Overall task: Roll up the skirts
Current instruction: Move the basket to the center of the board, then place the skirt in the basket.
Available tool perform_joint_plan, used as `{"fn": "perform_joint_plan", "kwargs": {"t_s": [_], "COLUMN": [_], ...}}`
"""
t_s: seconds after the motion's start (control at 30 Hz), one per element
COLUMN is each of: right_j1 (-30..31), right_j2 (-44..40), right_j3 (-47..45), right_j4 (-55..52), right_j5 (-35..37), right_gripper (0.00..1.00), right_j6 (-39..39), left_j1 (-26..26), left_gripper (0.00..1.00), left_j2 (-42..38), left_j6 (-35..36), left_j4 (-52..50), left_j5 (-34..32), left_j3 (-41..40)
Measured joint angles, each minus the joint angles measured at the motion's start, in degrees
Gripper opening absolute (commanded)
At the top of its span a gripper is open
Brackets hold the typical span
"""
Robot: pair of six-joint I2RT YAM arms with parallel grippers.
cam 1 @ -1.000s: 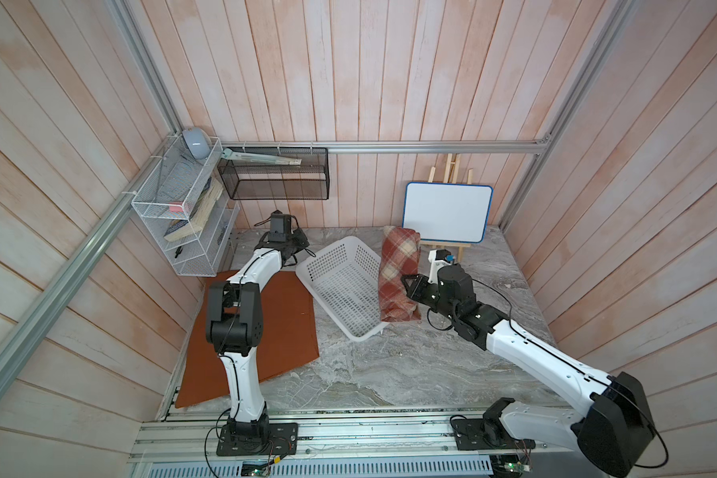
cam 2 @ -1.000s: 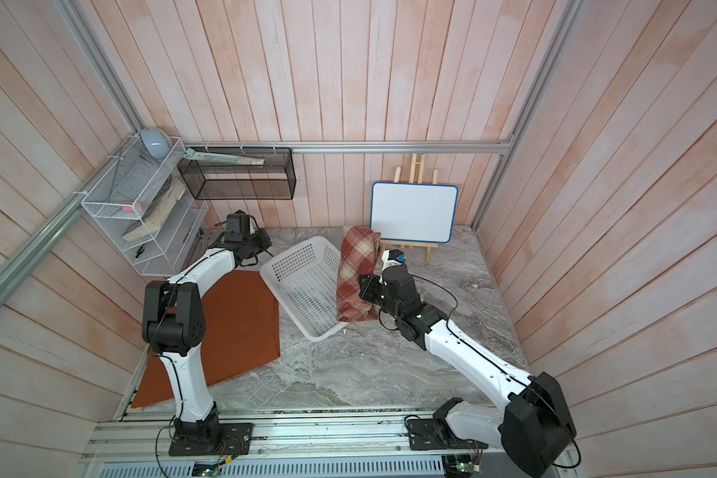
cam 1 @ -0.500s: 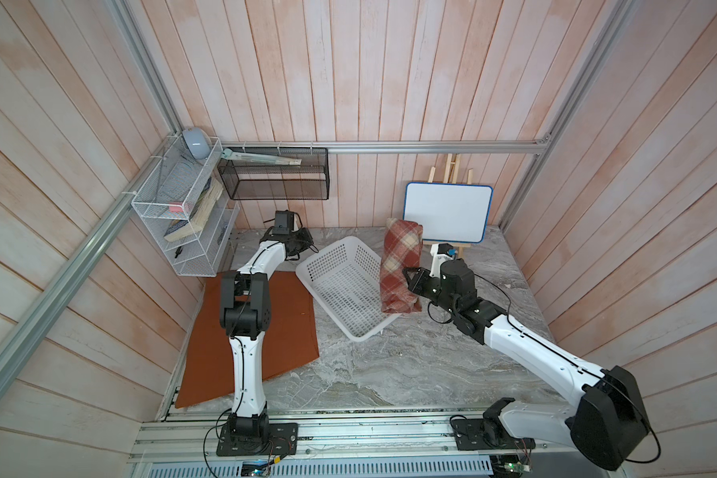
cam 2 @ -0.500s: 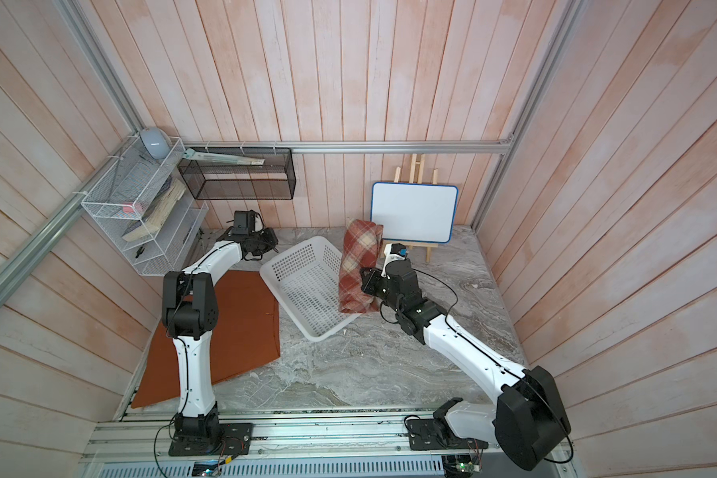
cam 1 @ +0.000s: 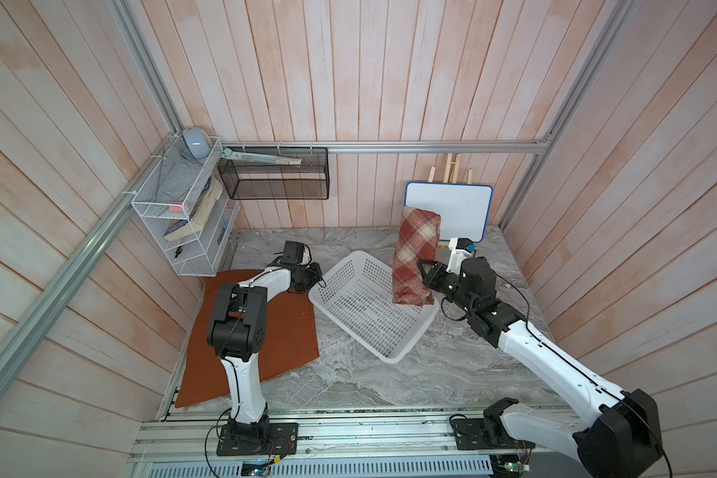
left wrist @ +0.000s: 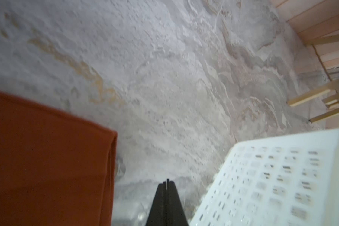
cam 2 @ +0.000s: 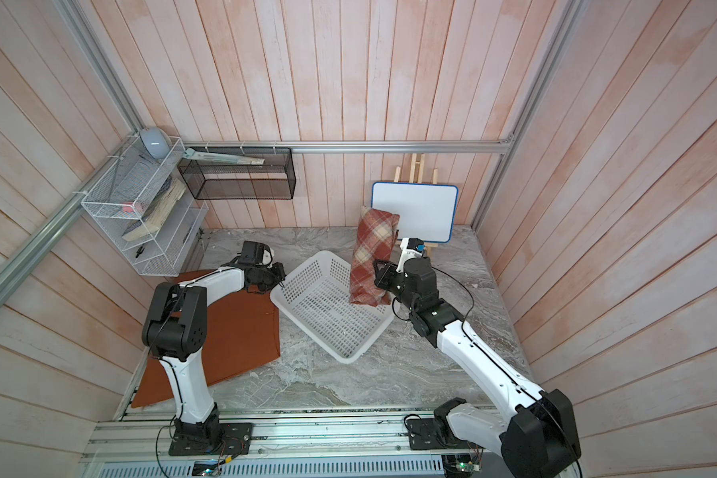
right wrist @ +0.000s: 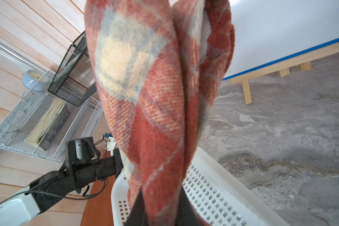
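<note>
Half done, it seems: the plaid skirt (cam 1: 415,252) is rolled, pinched in the right fingers (cam 1: 424,268) over the basket's (cam 1: 391,359) far right rim. The orange skirt (cam 1: 290,331) lies flat, unrolled, left on the bench (cam 1: 390,385). The left fingers (left wrist: 166,195) are pressed together, empty.

The left arm (cam 1: 266,280) rises at lower left in both top views and folds toward centre, left gripper (left wrist: 166,183) fingers (left wrist: 160,199) pressed together (nothing between them), while the right arm (cam 1: 555,356) stretches diagonally from lower right, right gripper (cam 1: 425,274) clamped on the plaid skirt (cam 1: 414,248).
</note>
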Motion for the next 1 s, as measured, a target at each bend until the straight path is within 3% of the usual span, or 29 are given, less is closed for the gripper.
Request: {"fn": "perform_joint_plan", "kwargs": {"t_s": [0.3, 0.57, 1.0], "right_j1": [-2.5, -2.5, 6.0], "right_j2": [-6.8, -7.9, -10.8], "right_j3": [-4.2, -6.5, -23.4], "right_j4": [-5.1, -7.1, -3.6], "right_j5": [-0.4, -1.0, -2.1], "right_gripper": [0.00, 0.00, 0.00], "right_j6": [1.4, 4.4, 21.6], "left_j1": [-13.8, -21.6, -34.6], "left_gripper": [0.00, 0.00, 0.00], "left_j2": [-13.3, -20.6, -18.4], "left_j6": [-5.6, -11.6, -19.8], "left_j4": [8.1, 13.2, 25.5], "left_j5": [-0.3, -2.6, -2.0], "left_j3": [-16.7, -26.7, -30.3]}}
